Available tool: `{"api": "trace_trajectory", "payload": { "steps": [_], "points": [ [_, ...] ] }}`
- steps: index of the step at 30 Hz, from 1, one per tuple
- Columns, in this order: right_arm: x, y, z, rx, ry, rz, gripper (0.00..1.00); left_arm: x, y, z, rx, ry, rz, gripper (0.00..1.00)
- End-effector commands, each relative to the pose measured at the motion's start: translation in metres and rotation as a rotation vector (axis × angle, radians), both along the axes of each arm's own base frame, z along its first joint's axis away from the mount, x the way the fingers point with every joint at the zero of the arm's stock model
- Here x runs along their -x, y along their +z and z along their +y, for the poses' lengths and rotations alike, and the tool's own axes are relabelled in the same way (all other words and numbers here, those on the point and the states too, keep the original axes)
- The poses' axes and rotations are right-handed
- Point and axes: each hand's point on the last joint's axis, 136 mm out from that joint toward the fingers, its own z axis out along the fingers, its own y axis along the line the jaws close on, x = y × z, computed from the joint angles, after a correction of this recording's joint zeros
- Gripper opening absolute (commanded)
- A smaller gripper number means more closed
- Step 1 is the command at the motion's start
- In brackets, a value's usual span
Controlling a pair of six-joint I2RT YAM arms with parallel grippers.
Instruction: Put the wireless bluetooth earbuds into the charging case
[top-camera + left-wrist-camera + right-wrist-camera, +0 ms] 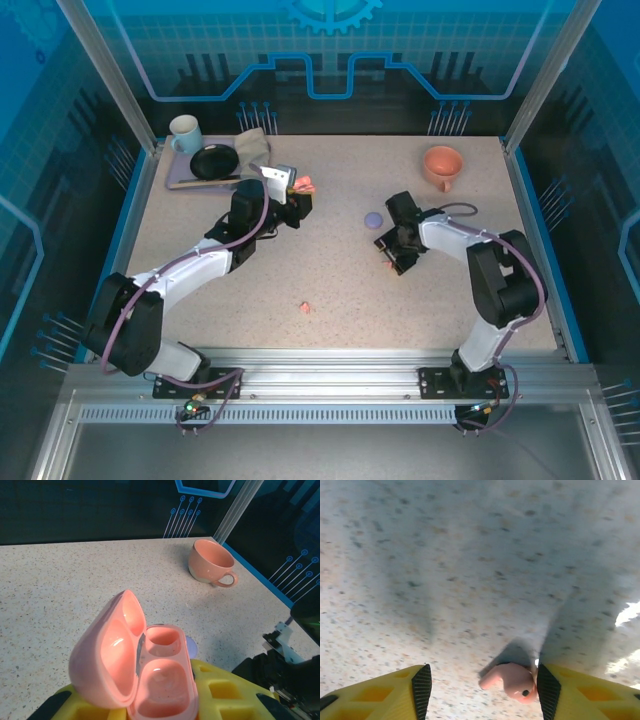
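Both arms reach over the bench point(330, 270): my left end effector point(296, 195) is clamped on the open pink charging case point(150, 670), my right end effector point(484, 685), pitched down, stands open astride a salmon-pink earbud point(512, 681) lying there.

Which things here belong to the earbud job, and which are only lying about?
Job: open pink case, pink earbud, second pink earbud.
Lying about: pink cup, white mug, black dish, cloth, lilac round thing.
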Motion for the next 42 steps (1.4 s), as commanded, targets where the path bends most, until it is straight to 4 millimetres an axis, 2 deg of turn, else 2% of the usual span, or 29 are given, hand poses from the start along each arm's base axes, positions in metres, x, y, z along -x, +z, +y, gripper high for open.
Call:
{"api": "trace_trajectory", "payload": {
  "steps": [1, 10, 13, 19, 22, 30, 42],
  "points": [
    [-0.010, 0.001, 0.006, -0.003, 0.063, 0.010, 0.60, -0.002, 0.016, -0.006, 0.001, -0.025, -0.053, 0.00],
    [-0.037, -0.008, 0.022, 0.011, 0.201, 0.037, 0.58, 0.000, 0.018, -0.005, -0.004, -0.023, -0.059, 0.00],
    [-0.039, 0.000, 0.021, 0.046, 0.199, 0.027, 0.59, 0.000, 0.019, -0.005, 0.000, -0.025, -0.062, 0.00],
    [-0.020, 0.023, 0.002, 0.193, 0.135, 0.056, 0.65, 0.000, 0.022, -0.006, 0.013, -0.028, -0.064, 0.00],
    [-0.009, 0.026, 0.000, 0.203, 0.078, 0.085, 0.67, 0.001, 0.022, -0.006, 0.018, -0.024, -0.065, 0.00],
    [-0.001, 0.022, 0.016, 0.151, 0.000, 0.161, 0.67, 0.000, 0.024, -0.007, 0.032, -0.027, -0.070, 0.00],
    [-0.004, 0.008, 0.017, 0.146, -0.073, 0.192, 0.65, -0.002, 0.023, -0.009, 0.033, -0.035, -0.072, 0.00]
  ]
}}
